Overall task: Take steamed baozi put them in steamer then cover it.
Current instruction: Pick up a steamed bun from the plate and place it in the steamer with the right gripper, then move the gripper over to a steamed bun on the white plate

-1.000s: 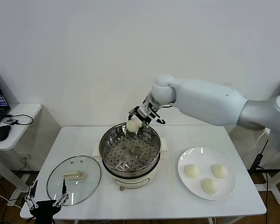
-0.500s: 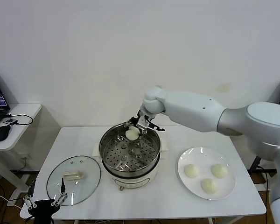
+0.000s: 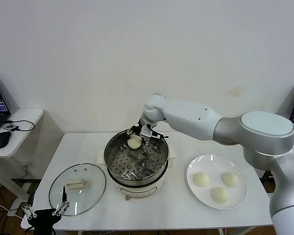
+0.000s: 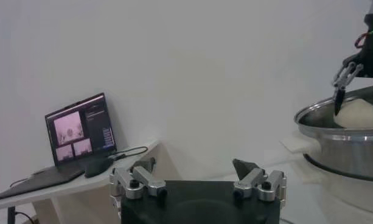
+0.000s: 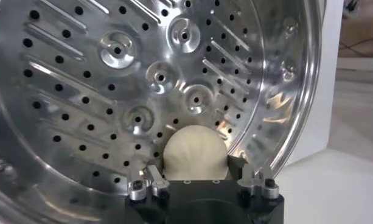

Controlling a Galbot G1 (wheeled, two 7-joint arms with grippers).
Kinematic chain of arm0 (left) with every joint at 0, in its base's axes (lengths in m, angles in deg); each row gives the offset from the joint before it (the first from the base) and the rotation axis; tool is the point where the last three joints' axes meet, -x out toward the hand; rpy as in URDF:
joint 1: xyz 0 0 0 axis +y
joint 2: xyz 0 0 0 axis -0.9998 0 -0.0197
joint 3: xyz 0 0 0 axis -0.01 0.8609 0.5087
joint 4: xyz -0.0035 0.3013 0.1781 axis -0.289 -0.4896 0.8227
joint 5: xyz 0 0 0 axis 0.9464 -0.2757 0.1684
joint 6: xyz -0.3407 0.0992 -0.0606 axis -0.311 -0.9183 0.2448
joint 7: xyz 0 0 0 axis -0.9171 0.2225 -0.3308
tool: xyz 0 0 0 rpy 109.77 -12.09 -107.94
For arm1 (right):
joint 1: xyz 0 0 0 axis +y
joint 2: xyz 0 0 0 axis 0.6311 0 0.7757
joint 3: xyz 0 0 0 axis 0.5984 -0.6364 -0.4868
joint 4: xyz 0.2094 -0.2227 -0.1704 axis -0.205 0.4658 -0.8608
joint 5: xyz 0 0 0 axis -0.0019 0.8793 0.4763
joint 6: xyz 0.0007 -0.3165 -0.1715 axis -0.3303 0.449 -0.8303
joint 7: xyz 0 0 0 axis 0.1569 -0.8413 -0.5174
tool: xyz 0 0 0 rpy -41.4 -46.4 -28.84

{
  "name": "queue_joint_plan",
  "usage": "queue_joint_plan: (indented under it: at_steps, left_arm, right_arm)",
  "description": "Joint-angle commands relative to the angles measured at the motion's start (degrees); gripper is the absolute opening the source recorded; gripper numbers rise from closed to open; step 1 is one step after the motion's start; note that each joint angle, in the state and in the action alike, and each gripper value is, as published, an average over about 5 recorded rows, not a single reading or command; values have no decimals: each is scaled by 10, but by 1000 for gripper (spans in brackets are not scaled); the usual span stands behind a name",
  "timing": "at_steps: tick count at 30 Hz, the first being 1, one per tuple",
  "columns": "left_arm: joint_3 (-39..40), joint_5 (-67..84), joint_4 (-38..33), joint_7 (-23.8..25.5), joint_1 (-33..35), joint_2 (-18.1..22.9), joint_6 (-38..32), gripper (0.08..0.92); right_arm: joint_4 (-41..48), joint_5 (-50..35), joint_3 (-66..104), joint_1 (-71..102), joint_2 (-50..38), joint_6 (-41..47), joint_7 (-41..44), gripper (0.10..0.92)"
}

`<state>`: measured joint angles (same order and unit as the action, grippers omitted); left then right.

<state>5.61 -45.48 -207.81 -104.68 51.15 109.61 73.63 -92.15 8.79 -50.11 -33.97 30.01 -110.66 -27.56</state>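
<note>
Reaching over the back rim of the steamer (image 3: 136, 164), the right gripper (image 3: 138, 138) is opening its jaws to release one baozi (image 3: 134, 142), low inside the pot by the far wall, over the perforated tray (image 5: 143, 91). Three more buns (image 3: 201, 179) are sitting on the white plate (image 3: 240, 198) to the steamer's right, well apart from it. The cover (image 3: 77, 189) is lying flat on the table (image 3: 176, 215) to the left. The left gripper (image 3: 43, 214), jaws apart, is hanging idle off the front-left table edge.
</note>
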Motion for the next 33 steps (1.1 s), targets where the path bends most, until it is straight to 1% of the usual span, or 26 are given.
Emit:
queue_joint_plan:
  at_steps: [1, 3, 4, 8, 11, 14, 19, 24, 28, 33]
  left_arm:
    - [0, 1, -5, 0, -1, 0, 1, 823]
    - [0, 1, -8, 1, -1, -1, 2, 823]
    - [-1, 1, -10, 2, -1, -1, 3, 823]
    - [-2, 3, -18, 4, -3, -4, 8, 823]
    - [-1, 3, -22, 6, -4, -6, 11, 823]
    - [2, 3, -22, 7, -7, -9, 14, 823]
    - [8, 3, -20, 9, -11, -15, 16, 823]
    - [12, 2, -18, 8, -9, -15, 15, 823]
    - [13, 1, -17, 7, -8, -15, 14, 823]
    - [13, 0, -14, 7, -9, -11, 15, 823]
  right_arm:
    - [-9, -38, -6, -22, -4, -1, 4, 803]
    - [-46, -88, -11, -49, -27, 39, 30, 818]
    - [-69, -115, -13, -65, -41, 74, 48, 820]
    - [-173, -202, -16, -132, -120, 261, 122, 822]
    - [-239, -247, -18, -166, -198, 371, 145, 823]
    - [-307, -284, -24, -183, -280, 443, 150, 823]
    - [-408, -299, -49, -187, -407, 496, 140, 823]
    - [-462, -278, -73, -162, -509, 506, 127, 823]
    - [-485, -251, -87, -124, -548, 499, 117, 823]
    - [-486, -224, -47, -32, -564, 510, 103, 823]
